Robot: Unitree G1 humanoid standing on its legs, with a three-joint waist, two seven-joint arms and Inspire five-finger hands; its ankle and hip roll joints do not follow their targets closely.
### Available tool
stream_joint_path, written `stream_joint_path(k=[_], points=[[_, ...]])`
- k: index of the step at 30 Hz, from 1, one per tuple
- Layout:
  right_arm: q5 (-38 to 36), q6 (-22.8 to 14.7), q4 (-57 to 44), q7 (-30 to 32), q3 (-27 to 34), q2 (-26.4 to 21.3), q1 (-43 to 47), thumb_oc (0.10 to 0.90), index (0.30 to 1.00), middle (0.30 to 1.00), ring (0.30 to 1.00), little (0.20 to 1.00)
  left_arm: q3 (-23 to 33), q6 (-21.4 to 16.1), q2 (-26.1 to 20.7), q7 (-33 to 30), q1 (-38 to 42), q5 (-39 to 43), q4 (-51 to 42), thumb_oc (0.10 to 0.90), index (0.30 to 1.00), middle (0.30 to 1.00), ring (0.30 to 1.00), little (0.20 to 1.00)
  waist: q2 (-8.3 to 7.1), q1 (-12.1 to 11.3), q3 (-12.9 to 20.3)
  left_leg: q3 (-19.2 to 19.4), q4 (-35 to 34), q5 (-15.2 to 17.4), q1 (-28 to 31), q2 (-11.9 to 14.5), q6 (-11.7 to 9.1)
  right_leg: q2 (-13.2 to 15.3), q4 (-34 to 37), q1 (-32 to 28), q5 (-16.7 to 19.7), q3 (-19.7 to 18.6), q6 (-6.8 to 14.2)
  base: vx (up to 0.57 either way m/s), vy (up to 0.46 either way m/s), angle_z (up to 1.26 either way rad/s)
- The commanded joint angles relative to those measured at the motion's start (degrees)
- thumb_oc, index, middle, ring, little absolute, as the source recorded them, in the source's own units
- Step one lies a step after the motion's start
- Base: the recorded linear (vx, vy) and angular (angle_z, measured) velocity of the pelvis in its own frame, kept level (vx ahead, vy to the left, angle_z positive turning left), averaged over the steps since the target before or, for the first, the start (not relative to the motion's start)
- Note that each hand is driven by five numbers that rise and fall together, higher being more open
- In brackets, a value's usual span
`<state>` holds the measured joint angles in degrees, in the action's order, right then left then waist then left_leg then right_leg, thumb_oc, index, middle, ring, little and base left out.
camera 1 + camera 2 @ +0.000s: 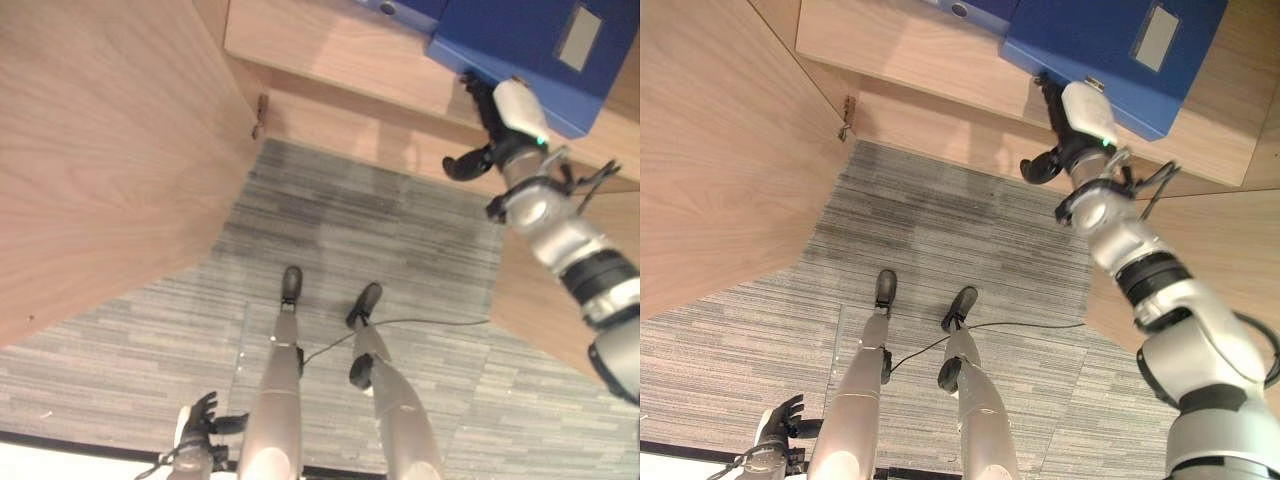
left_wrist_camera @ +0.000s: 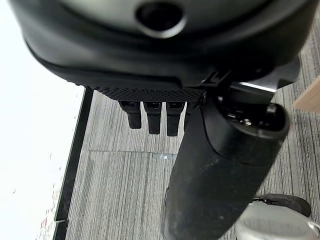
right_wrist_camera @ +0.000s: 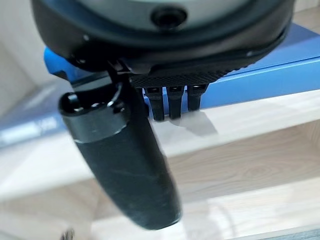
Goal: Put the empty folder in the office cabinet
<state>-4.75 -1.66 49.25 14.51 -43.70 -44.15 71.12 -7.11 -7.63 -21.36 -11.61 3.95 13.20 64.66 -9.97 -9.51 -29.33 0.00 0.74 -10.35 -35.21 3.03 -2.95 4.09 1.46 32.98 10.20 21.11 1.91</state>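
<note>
A wooden cabinet (image 1: 110, 150) is seen with its door swung open at the left and a shelf (image 1: 330, 50) across the top. Grey carpet (image 1: 360, 230) is laid below it. A blue folder (image 1: 545, 55) is lying flat on the shelf, one corner just short of the shelf's front edge; a second blue folder (image 1: 405, 8) is seen just left of it. The right hand (image 1: 505, 120) is raised to the near edge of the flat folder, its fingers (image 3: 170, 102) extended straight against that edge and its thumb (image 3: 125, 165) held apart below, nothing being clasped. The left hand (image 1: 200, 425) is hung low beside the carpet, fingers (image 2: 152, 117) loosely spread and holding nothing.
</note>
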Motion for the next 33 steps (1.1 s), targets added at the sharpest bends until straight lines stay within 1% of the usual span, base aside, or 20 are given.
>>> stream_joint_path(k=[1, 2, 3, 4, 6, 7, 9, 10, 12, 13, 17, 19, 23, 25, 26, 27, 28, 29, 33], points=[[-5.25, -1.55, -0.11, -0.95, -1.56, -2.66, 5.9, 0.8, 0.9, 0.9, 0.9, 0.9, 0.82, 1.95, -4.03, 0.02, -7.0, 1.7, 3.36, 0.8, 0.9, 0.9, 0.9, 0.9, -2.75, -1.2, -0.47, -0.66, 2.36, 6.82, 1.08, -2.71, 0.44, 1.87, -0.45, -0.71, 0.64, -0.57, 6.48, 0.01, -0.017, 0.04], [-7.69, -1.07, 2.56, -3.05, -3.19, -2.72, 8.93, 0.8, 0.9, 0.9, 0.9, 0.9, 0.51, 2.12, -4.81, 0.35, -6.83, 1.5, 3.63, 0.8, 0.9, 0.9, 0.9, 0.9, -2.92, -1.44, -0.47, -0.67, 2.38, 6.79, 1.05, -2.66, 0.35, 1.79, -0.43, -0.78, 0.58, -0.47, 6.41, 0.01, -0.016, 0.07], [-8.57, -0.77, 4.23, -4.06, -4.11, -2.76, 10.43, 0.8, 0.9, 0.9, 0.9, 0.9, 0.3, 2.18, -5.14, 0.58, -6.89, 1.37, 3.65, 0.8, 0.9, 0.9, 0.9, 0.9, -2.96, -1.56, -0.47, -0.73, 2.38, 6.82, 1.08, -2.67, 0.32, 1.79, -0.45, -0.79, 0.56, -0.41, 6.42, 0.01, -0.015, 0.07], [-8.57, -0.77, 4.24, -4.06, -4.13, -2.75, 10.45, 0.8, 0.9, 0.9, 0.9, 0.9, 0.31, 2.18, -5.13, 0.58, -6.89, 1.37, 3.65, 0.8, 0.9, 0.9, 0.9, 0.9, -2.95, -1.55, -0.47, -0.73, 2.38, 6.82, 1.08, -2.67, 0.32, 1.79, -0.45, -0.79, 0.56, -0.4, 6.42, 0.01, -0.01, 0.03], [-9.47, 0.02, 9.11, -5.18, -6.15, -2.31, 14.12, 0.8, 0.9, 0.9, 0.9, 0.9, -0.02, 2.2, -5.74, 1.07, -7.01, 1.5, 3.5, 0.8, 0.9, 0.9, 0.9, 0.9, -2.89, -1.97, -0.47, -0.91, 2.36, 6.75, 1.03, -2.63, 0.21, 1.77, -0.43, -0.72, 0.6, -0.3, 6.39, 0.0, 0.0, 0.0], [-11.26, 0.92, 15.19, -5.77, -6.97, -1.58, 17.89, 0.8, 0.9, 0.9, 0.9, 0.9, -0.54, 2.19, -6.42, 1.22, -6.62, 1.95, 4.04, 0.8, 0.9, 0.9, 0.9, 0.9, -2.74, -2.73, -0.47, -0.97, 2.26, 6.64, 0.89, -2.68, 0.13, 1.71, -0.33, -0.63, 0.64, -0.18, 6.37, 0.0, 0.0, 0.0], [-12.05, 1.46, 17.19, -6.17, -7.23, -1.49, 19.31, 0.8, 0.9, 0.9, 0.9, 0.9, -0.82, 2.22, -6.81, 1.3, -6.28, 2.06, 4.31, 0.8, 0.9, 0.9, 0.9, 0.9, -2.67, -2.97, -0.47, -1.05, 2.19, 6.56, 0.88, -2.67, 0.09, 1.66, -0.3, -0.64, 0.6, -0.13, 6.37, 0.01, -0.011, 0.02], [-13.81, 2.73, 20.22, -7.7, -8.24, -2.37, 22.19, 0.8, 0.9, 0.9, 0.9, 0.9, -1.23, 2.61, -7.74, 1.63, -5.93, 1.7, 4.85, 0.8, 0.9, 0.9, 0.9, 0.9, -2.69, -3.4, -0.47, -1.22, 2.09, 6.44, 0.89, -2.67, 0.02, 1.55, -0.26, -0.68, 0.51, 0.04, 6.42, 0.02, -0.022, 0.07], [-14.41, 3.41, 21.78, -8.52, -8.98, -3.04, 23.55, 0.8, 0.9, 0.9, 0.9, 0.9, -1.24, 2.78, -8.05, 1.86, -5.89, 1.56, 4.97, 0.8, 0.9, 0.9, 0.9, 0.9, -2.67, -3.5, -0.47, -1.28, 2.01, 6.36, 0.91, -2.67, -0.03, 1.49, -0.27, -0.73, 0.47, 0.1, 6.42, 0.02, -0.023, 0.06], [-14.6, 4.44, 25.07, -9.8, -10.05, -4.33, 25.88, 0.8, 0.9, 0.9, 0.9, 0.9, -1.37, 3.08, -8.76, 2.23, -5.9, 1.12, 5.14, 0.8, 0.9, 0.9, 0.9, 0.9, -2.89, -3.8, -0.47, -1.39, 2.01, 6.29, 0.97, -2.64, -0.1, 1.37, -0.26, -0.9, 0.36, 0.17, 6.39, 0.02, -0.028, 0.04], [-12.38, 6.22, 30.57, -11.01, -12.88, -6.97, 30.19, 0.8, 0.9, 0.9, 0.9, 0.9, -2.03, 3.43, -9.67, 2.66, -6.02, 0.5, 4.85, 0.8, 0.9, 0.9, 0.9, 0.9, -2.9, -4.34, -0.47, -1.55, 1.97, 6.31, 1.25, -2.8, -0.11, 1.24, -0.23, -1.3, 0.27, 0.35, 6.34, 0.01, -0.012, 0.06], [-8.28, 6.92, 33.74, -10.77, -15.3, -8.27, 32.01, 0.8, 0.9, 0.9, 0.9, 0.9, -2.71, 3.6, -9.91, 2.71, -6.06, -0.07, 4.18, 0.8, 0.9, 0.9, 0.9, 0.9, -2.69, -4.63, -0.47, -1.69, 1.95, 6.32, 1.4, -2.85, -0.08, 1.28, -0.22, -1.6, 0.12, 0.65, 6.39, 0.01, -0.006, 0.14], [-0.84, 8.51, 35.69, -9.97, -18.22, -9.89, 33.49, 0.8, 0.9, 0.9, 0.9, 0.9, -3.17, 3.89, -9.97, 2.72, -6.65, -0.71, 2.3, 0.8, 0.9, 0.9, 0.9, 0.9, -2.12, -5.19, -0.47, -1.9, 2.16, 6.43, 1.34, -3.18, 0.13, 1.39, -0.26, -1.84, -0.04, 0.82, 6.33, 0.0, 0.0, 0.0], [0.26, 8.54, 35.56, -9.81, -18.33, -9.94, 33.15, 0.8, 0.9, 0.9, 0.9, 0.9, -3.26, 3.94, -9.85, 2.85, -6.65, -0.73, 2.2, 0.8, 0.9, 0.9, 0.9, 0.9, -2.02, -5.31, -0.47, -1.93, 2.1, 6.4, 1.37, -3.21, 0.13, 1.42, -0.24, -1.88, -0.04, 0.82, 6.33, 0.0, 0.0, 0.0], [2.39, 8.88, 35.64, -9.58, -18.94, -10.05, 33.0, 0.8, 0.9, 0.9, 0.9, 0.9, -3.34, 4.19, -9.78, 2.98, -6.75, -1.18, 2.11, 0.8, 0.9, 0.9, 0.9, 0.9, -1.96, -5.5, -0.47, -2.02, 1.96, 6.36, 1.5, -3.26, 0.15, 1.44, -0.24, -2.0, -0.11, 0.91, 6.32, 0.0, 0.0, 0.0], [2.39, 8.88, 35.64, -9.58, -18.95, -10.05, 33.0, 0.8, 0.9, 0.9, 0.9, 0.9, -3.34, 4.19, -9.77, 2.98, -6.75, -1.18, 2.11, 0.8, 0.9, 0.9, 0.9, 0.9, -1.95, -5.49, -0.47, -2.02, 1.96, 6.36, 1.51, -3.26, 0.15, 1.44, -0.24, -2.0, -0.11, 0.91, 6.32, 0.0, 0.0, 0.0], [4.55, 8.89, 35.55, -9.22, -19.52, -9.98, 32.87, 0.8, 0.9, 0.9, 0.9, 0.9, -3.34, 4.3, -9.65, 3.04, -6.71, -1.37, 2.14, 0.8, 0.9, 0.9, 0.9, 0.9, -1.83, -5.64, -0.47, -2.13, 1.88, 6.35, 1.62, -3.27, 0.16, 1.44, -0.25, -2.08, -0.15, 0.88, 6.29, 0.0, 0.0, 0.0], [5.18, 8.88, 35.47, -8.95, -19.63, -9.93, 32.72, 0.8, 0.9, 0.9, 0.9, 0.9, -3.31, 4.32, -9.59, 3.03, -6.6, -1.53, 2.12, 0.8, 0.9, 0.9, 0.9, 0.9, -1.78, -5.71, -0.47, -2.1, 1.82, 6.35, 1.72, -3.24, 0.13, 1.42, -0.17, -2.15, -0.15, 0.9, 6.29, 0.0, 0.0, 0.0], [4.47, 8.13, 32.9, -7.57, -18.09, -8.89, 31.25, 0.8, 0.9, 0.9, 0.9, 0.9, -3.0, 4.27, -9.15, 2.96, -6.46, -1.41, 2.23, 0.8, 0.9, 0.9, 0.9, 0.9, -1.55, -5.84, -0.47, -1.99, 1.81, 6.35, 1.75, -3.33, 0.16, 1.29, -0.09, -2.12, -0.12, 0.75, 6.26, 0.0, 0.0, 0.0]])
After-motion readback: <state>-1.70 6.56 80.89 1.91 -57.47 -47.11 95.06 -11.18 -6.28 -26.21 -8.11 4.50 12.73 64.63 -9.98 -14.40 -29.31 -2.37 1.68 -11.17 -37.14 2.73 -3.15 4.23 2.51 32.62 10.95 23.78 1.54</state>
